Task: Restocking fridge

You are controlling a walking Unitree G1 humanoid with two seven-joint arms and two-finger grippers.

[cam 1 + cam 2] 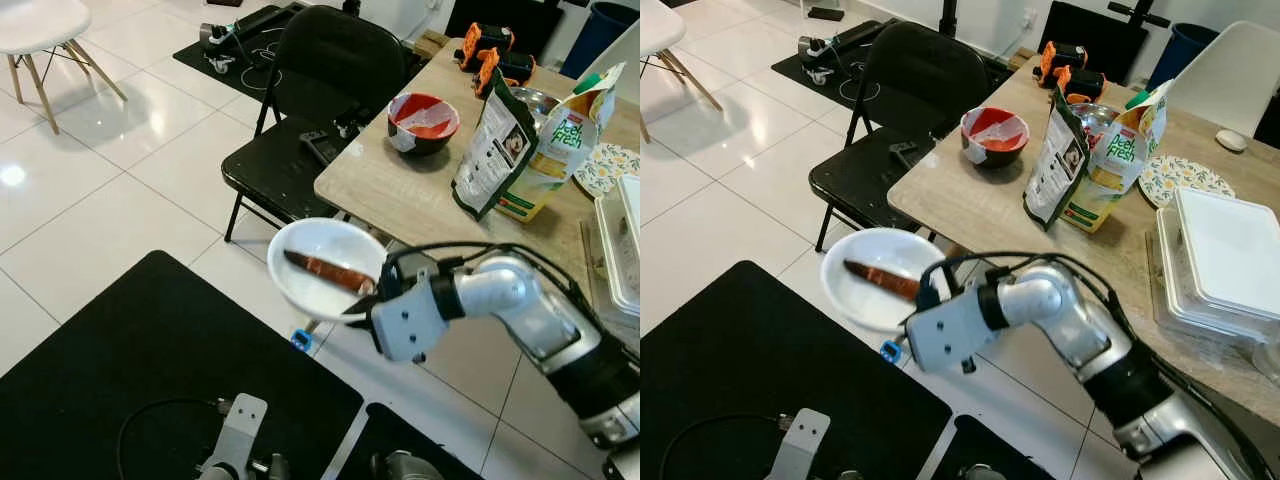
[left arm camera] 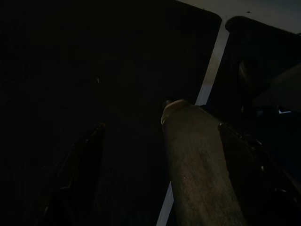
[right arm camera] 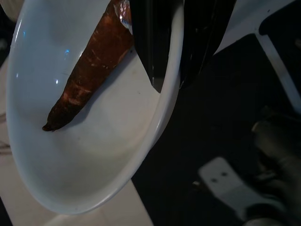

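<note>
Pinching smooth round white bowl [image 1: 322,265] rim, right gripper [image 1: 362,300] clamped; brown tapered sweet potato inside.

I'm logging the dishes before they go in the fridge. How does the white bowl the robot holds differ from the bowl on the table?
The white bowl is plain white, while the dark bowl is dark outside and red inside. The white bowl is pinched at its rim by the right gripper and carried over the floor, while the dark bowl rests on the wooden table. The white bowl holds one long reddish-brown piece of food, while the dark bowl's contents are unclear. Both are round and uncovered.
</note>
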